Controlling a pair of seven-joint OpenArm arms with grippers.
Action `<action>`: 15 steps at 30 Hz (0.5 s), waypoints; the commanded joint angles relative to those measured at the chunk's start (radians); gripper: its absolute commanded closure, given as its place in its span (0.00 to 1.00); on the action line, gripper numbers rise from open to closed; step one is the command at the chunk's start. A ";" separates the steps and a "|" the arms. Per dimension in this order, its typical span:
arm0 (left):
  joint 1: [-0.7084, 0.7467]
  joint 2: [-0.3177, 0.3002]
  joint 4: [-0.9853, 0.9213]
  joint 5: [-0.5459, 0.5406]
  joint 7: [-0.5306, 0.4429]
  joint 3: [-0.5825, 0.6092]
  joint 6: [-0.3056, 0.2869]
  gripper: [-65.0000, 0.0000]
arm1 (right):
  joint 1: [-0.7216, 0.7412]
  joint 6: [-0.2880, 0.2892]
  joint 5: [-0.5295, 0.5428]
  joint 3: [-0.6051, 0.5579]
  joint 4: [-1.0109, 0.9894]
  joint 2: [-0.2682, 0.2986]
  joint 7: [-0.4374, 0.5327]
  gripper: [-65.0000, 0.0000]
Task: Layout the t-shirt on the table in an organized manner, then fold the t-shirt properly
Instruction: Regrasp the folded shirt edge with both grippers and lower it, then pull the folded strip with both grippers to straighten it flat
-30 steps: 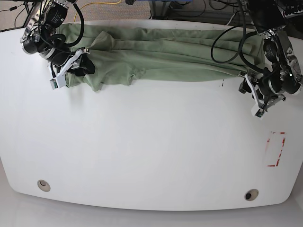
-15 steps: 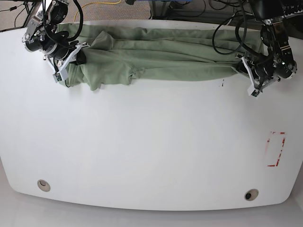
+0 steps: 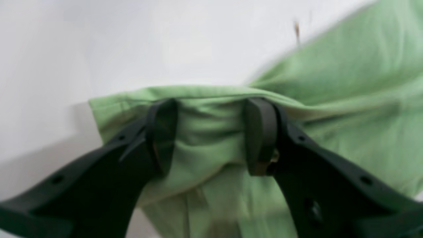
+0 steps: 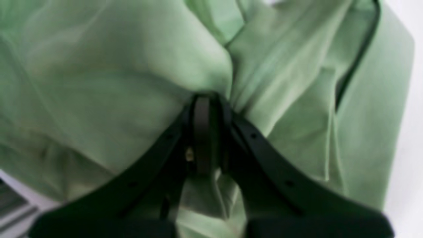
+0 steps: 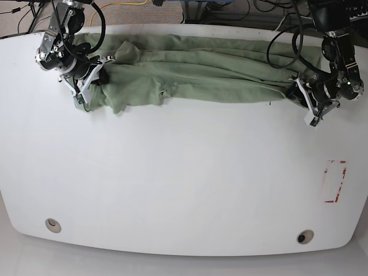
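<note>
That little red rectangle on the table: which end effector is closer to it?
Left. The left end effector sits just beyond the red rectangle mark at the t-shirt's end; the right end effector is across the table.

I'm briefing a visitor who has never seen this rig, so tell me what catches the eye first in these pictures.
First comes the sage-green t-shirt, bunched into a long rumpled band along the far edge of the white table. Next, the two arms at its ends: the right gripper has its fingers pinched shut on a fold, while the left gripper straddles the cloth edge with fingers apart. A small red-outlined rectangle marks the table's near right.
</note>
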 commanded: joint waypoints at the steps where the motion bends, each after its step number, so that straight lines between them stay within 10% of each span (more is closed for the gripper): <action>1: -0.027 0.001 -0.062 0.050 0.068 0.026 0.006 0.52 | 0.023 -0.003 -0.047 -0.005 -0.060 0.021 0.006 0.95; 15: -0.204 0.035 -0.237 0.199 0.019 0.038 0.006 0.52 | 0.212 -0.003 -0.106 -0.005 -0.293 0.139 0.122 0.95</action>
